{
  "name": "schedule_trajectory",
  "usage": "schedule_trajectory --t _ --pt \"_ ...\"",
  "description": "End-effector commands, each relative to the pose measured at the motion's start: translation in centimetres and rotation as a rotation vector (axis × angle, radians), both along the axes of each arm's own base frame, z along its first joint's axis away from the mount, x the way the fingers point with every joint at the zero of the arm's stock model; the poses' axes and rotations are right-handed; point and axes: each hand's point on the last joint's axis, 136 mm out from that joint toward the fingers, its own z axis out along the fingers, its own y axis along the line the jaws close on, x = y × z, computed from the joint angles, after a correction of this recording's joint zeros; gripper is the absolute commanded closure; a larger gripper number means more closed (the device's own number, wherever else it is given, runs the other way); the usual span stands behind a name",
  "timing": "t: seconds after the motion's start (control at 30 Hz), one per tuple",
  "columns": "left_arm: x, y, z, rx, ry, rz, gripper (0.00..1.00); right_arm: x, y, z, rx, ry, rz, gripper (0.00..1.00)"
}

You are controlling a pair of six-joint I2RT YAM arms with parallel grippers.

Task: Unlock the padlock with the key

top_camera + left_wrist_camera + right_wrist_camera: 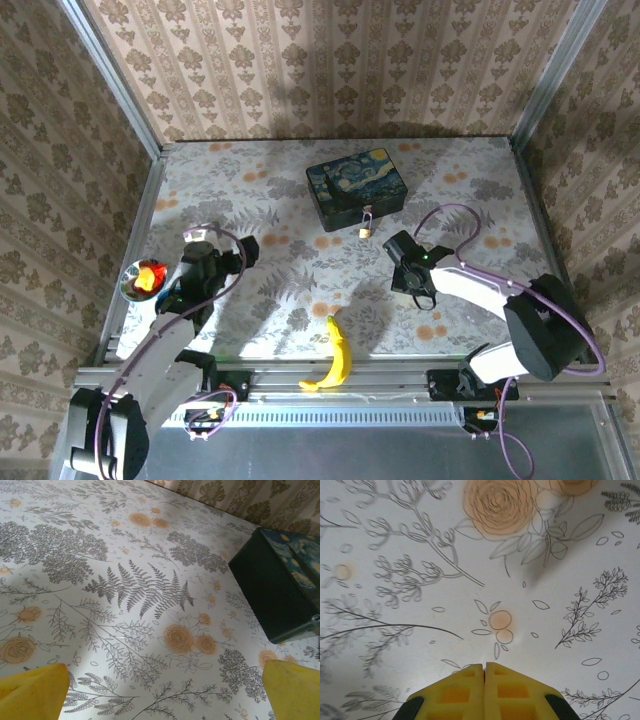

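Padlock: the small brass-gold padlock with a thin silver shackle hangs off the near face of the dark blue painted box. Its body sits low against the flower-printed desk just in front of the box.
Key: I cannot tell where it is. It may be nipped in the right tool, but nothing pokes out past the pads.
Right tool: the right tool has its yellow pads pressed flat together. It points nose-down close over the desk, nearer than the box and a little to the box's right.
Right arm: the elbow sits out wide on the right, the pale forearm reaches in toward the box, and the wrist is bent downward.
Left tool: the left tool has its fingers spread wide with nothing between them. It sits well to the left of the box and nearer, facing the box's left end.
Step in hand: by my reckoning, getting the key to the padlock's keyhole.
Doing it well: the lock will likely swing on its shackle, so the left tool should pinch the brass body first. The right should then line up with the slot and go in slowly, turning only once seated.
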Motion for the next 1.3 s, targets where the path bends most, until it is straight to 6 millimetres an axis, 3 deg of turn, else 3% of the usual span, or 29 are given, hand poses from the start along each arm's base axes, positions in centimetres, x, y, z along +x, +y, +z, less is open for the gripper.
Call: schedule_trajectory --t 0.0,0.3,0.53,0.97,1.27 --pt "0.2 0.4 1.4 -0.033 -0.003 0.027 0.0 0.5 0.9 1.5 0.058 -0.073 0.032 1.0" --pt "0.2 -1.2 2.6 -0.115 0.041 -0.041 0.0 1.7 2.8 4.7 0.161 -0.162 0.057 1.0" --pt "-0.7 -3.9 3.0 -0.196 0.082 -0.122 0.0 3.2 6.3 6.6 0.228 -0.232 0.116 1.0" --pt "-2.2 -8.7 2.7 -0.345 0.099 -0.228 0.01 5.8 14.1 7.6 0.283 -0.351 0.251 1.0" --pt "-2.8 -11.7 2.9 -0.347 0.104 -0.313 0.02 6.9 17.0 8.2 0.317 -0.394 0.292 1.0"
